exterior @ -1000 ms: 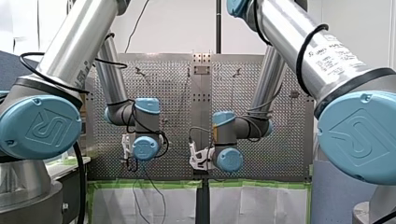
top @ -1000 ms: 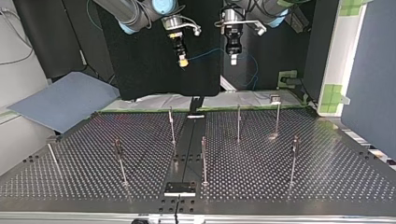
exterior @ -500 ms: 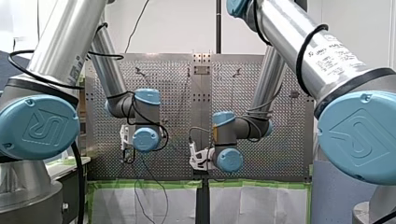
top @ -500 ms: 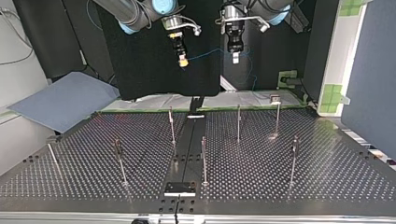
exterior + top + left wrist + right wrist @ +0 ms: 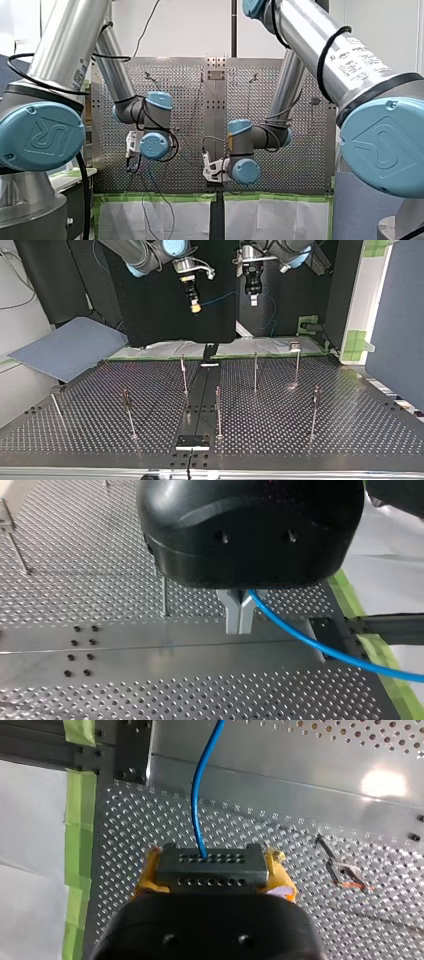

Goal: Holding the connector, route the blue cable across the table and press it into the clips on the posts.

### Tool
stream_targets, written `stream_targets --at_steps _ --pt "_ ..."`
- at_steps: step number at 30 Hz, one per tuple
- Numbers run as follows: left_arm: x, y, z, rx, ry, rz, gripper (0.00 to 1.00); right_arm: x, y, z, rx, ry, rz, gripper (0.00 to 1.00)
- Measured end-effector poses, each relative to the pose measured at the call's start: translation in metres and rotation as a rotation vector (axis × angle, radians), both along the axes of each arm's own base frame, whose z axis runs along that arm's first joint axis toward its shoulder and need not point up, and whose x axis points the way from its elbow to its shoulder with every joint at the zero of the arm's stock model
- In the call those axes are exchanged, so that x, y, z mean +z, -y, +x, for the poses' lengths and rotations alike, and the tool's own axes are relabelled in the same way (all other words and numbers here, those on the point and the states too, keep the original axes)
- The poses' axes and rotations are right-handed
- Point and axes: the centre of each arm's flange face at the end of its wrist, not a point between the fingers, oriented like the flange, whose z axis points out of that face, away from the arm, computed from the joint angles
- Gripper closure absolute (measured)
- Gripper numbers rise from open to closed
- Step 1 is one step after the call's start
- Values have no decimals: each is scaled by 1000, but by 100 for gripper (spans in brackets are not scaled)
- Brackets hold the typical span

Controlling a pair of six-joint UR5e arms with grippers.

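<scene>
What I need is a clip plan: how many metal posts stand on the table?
7 thin metal posts, by the top view: far left, left front, left of centre, centre front, right of centre, right rear, right front. More may be hidden.

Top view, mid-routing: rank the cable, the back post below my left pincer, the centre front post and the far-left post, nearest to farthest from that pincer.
1. Cable: gripped in the left pincer itself.
2. Back post: straight below it in the view, back row.
3. Centre front post: front row, nearer the camera.
4. Far-left post: at the view's left edge.
</scene>
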Motion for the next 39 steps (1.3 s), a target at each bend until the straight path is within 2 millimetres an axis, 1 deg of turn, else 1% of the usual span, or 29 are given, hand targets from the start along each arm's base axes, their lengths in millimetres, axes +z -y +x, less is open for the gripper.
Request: stream_targets --at_steps 4,5,8,13,20,22,29,32,35,39 --pt "-10 -3 1 26 -27 53 100 22 14 9 -17 36 -15 100" --pt "-11 -3 2 32 -31 67 100 31 19 12 -17 54 -17 100" --pt "-9 -6 10 58 -35 96 100 53 29 21 -6 99 -21 100" --pt "-3 -16 26 108 -42 120 100 87 40 35 27 168 -24 100" --pt "15 -21 37 117 -12 62 100 138 47 55 93 231 -47 100" --pt "20 -22 38 118 -9 47 100 150 48 60 110 242 -55 100" --pt "39 -28 37 135 1 -14 100 207 49 77 185 295 -87 100" --pt "48 -32 40 147 11 -41 100 232 49 82 212 316 -101 100" --pt "60 -33 45 152 27 -73 100 249 48 86 227 328 -108 100" --pt "77 -34 51 157 59 -120 100 256 46 89 231 321 -97 100"
